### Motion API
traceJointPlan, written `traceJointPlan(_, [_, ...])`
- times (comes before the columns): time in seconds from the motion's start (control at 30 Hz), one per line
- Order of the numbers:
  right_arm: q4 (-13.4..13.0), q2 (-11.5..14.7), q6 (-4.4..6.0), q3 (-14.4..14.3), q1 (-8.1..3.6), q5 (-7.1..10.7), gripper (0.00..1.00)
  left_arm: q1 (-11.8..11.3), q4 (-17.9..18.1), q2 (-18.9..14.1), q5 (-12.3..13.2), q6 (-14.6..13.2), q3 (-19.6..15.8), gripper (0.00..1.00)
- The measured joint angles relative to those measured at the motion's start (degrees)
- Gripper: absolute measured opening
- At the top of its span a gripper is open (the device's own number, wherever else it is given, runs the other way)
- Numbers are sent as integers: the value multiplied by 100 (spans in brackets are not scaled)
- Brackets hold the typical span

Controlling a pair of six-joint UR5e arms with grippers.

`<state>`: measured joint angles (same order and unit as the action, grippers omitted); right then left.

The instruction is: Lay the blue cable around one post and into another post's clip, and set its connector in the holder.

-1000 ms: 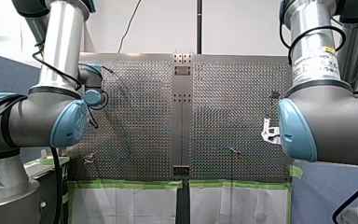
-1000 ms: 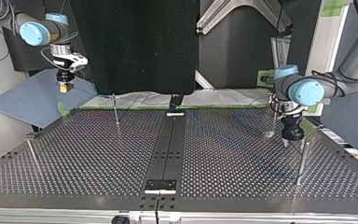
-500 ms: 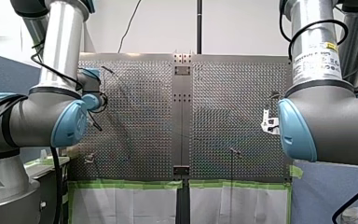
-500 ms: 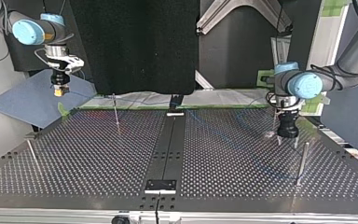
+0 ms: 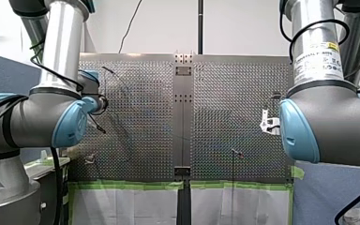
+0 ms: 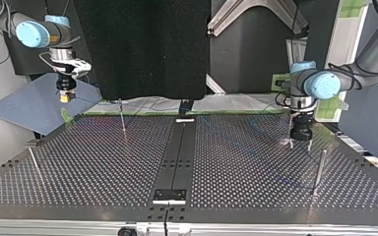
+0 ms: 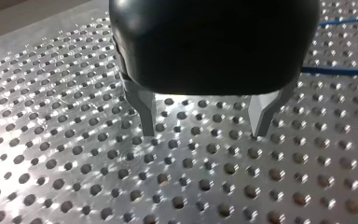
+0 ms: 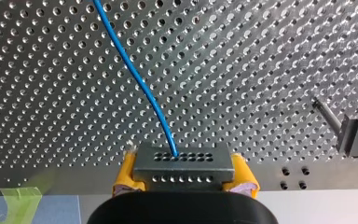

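Note:
Yellow pads of my right gripper [image 8: 182, 164] are shut on a grey metal connector [image 8: 182, 171] with rows of small holes. The blue cable [image 8: 135, 79] runs from its face out over the perforated table. In the top view this right gripper [image 6: 65, 96] hangs high, off the table's far left corner. My left gripper [image 7: 204, 134], black with metal fingers, stands open just above the table with nothing between its fingers; a stretch of blue cable [image 7: 340, 71] lies beyond it. In the top view the left gripper [image 6: 300, 143] sits at the right, behind a post [image 6: 318, 169].
Thin posts stand at the top view's left [image 6: 33, 160] and far middle left [image 6: 122, 115]. A post with a grey block [image 8: 354, 135] stands beside the right gripper near the table edge. A black strip [image 6: 177, 152] runs down the table's middle.
In the top view my left gripper has moved a little toward the far side and left, staying open. My right gripper has shifted only slightly, still holding the connector.

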<state>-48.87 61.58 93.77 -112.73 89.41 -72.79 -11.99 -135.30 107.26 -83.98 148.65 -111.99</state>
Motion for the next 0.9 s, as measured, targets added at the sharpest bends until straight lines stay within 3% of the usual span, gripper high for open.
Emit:
traceJointPlan(0.23, [-5, 0, -20, 0, 52, 1, 0, 19, 300, -258, 265, 338, -251, 99])
traceJointPlan(0.57, [8, 0, -28, 0, 87, 0, 0, 63, 715, -494, 288, 791, -451, 99])
traceJointPlan(0.9, [23, 0, -33, 0, 94, 0, 0, 99, 763, -791, 296, 1267, -662, 99])
